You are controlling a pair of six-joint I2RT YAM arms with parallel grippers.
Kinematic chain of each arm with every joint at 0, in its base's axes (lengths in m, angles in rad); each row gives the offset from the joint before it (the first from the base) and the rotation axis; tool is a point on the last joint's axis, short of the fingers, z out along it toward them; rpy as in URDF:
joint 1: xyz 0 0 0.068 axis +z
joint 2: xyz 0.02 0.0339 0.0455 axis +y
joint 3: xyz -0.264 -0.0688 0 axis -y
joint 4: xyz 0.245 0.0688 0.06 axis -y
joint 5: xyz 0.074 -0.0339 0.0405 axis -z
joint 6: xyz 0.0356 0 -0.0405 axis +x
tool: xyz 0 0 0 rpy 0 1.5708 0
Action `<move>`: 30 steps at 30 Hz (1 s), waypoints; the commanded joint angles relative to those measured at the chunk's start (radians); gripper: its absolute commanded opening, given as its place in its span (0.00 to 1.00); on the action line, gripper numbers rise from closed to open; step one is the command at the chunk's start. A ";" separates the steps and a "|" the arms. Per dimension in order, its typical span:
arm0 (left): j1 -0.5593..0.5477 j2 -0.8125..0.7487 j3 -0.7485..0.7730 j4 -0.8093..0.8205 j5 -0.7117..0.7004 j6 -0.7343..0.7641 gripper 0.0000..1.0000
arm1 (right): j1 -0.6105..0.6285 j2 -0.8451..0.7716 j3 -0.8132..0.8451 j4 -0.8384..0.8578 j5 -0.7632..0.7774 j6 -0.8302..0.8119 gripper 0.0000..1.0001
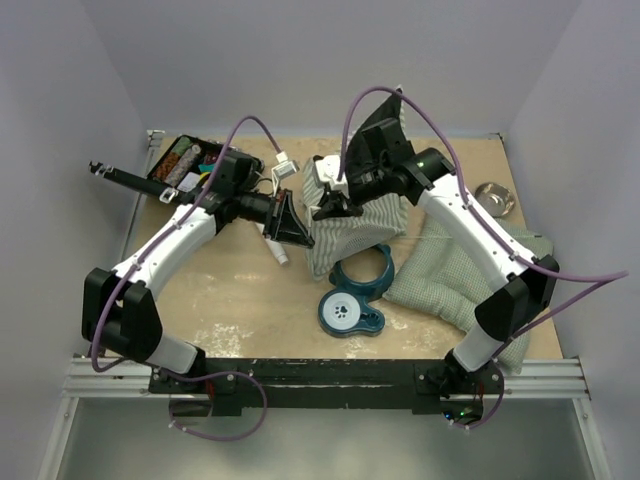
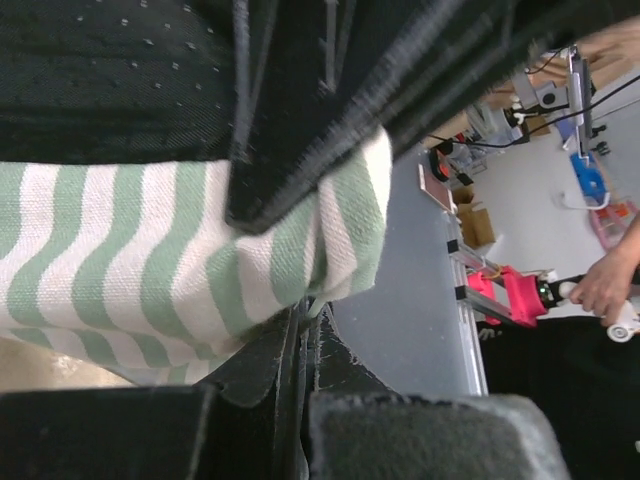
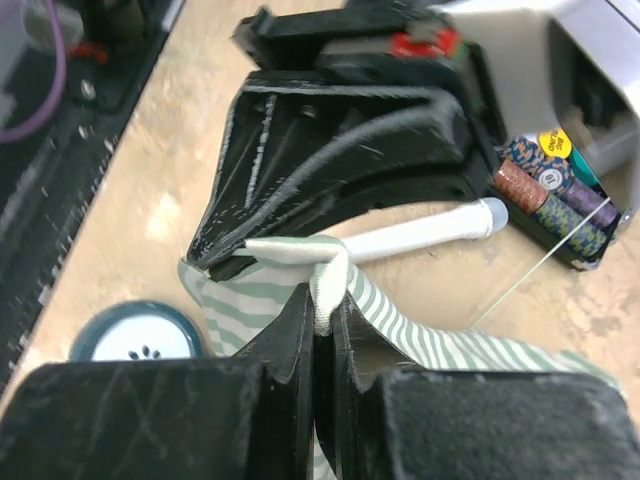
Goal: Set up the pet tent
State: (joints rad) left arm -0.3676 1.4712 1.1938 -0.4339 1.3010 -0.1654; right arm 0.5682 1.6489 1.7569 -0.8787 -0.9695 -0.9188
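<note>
The pet tent [image 1: 355, 225] is a green-and-white striped bundle in the middle of the table, its black floor panel [image 1: 385, 125] standing up at the back. My left gripper [image 1: 297, 232] is shut on the tent's left edge. My right gripper [image 1: 335, 208] is shut on the fabric just beside it. In the left wrist view the jaws [image 2: 305, 315] pinch striped cloth [image 2: 150, 260] under black fabric [image 2: 300, 90]. In the right wrist view my gripper [image 3: 325, 300] clamps a white hem fold, and the left gripper [image 3: 330, 160] bites the same edge. A white pole [image 3: 420, 235] lies behind.
The teal double bowl stand [image 1: 355, 295] sits just in front of the tent. The green checked cushion [image 1: 450, 270] lies at the right under the right arm. A black tray [image 1: 185, 165] with small items is at the back left. A metal bowl [image 1: 495, 197] is at the far right.
</note>
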 commanded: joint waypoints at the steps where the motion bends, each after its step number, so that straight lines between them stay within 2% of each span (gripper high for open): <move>1: 0.002 0.069 0.015 -0.160 -0.051 -0.020 0.00 | 0.077 -0.055 0.009 -0.114 0.073 -0.248 0.01; 5: -0.002 0.090 0.024 -0.180 -0.058 0.004 0.00 | 0.093 -0.052 0.000 -0.115 0.101 -0.285 0.02; 9: -0.017 0.106 0.020 -0.278 -0.062 0.090 0.00 | 0.091 -0.043 0.010 -0.112 0.137 -0.302 0.04; 14: -0.022 0.106 0.003 -0.299 -0.069 0.118 0.00 | 0.079 -0.034 0.029 -0.102 0.167 -0.285 0.16; 21: -0.042 0.133 0.007 -0.353 -0.077 0.161 0.00 | 0.067 -0.015 0.065 -0.100 0.189 -0.311 0.14; 25: -0.045 0.156 -0.005 -0.330 -0.069 0.132 0.00 | 0.071 -0.024 0.069 -0.112 0.203 -0.377 0.12; 30: -0.056 0.182 0.004 -0.308 -0.068 0.105 0.00 | 0.120 -0.064 0.000 -0.112 0.258 -0.478 0.16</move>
State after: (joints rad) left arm -0.4023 1.5871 1.2167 -0.6434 1.3464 0.0151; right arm 0.6525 1.6463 1.7687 -1.0267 -0.7410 -1.2800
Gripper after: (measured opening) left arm 0.029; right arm 0.148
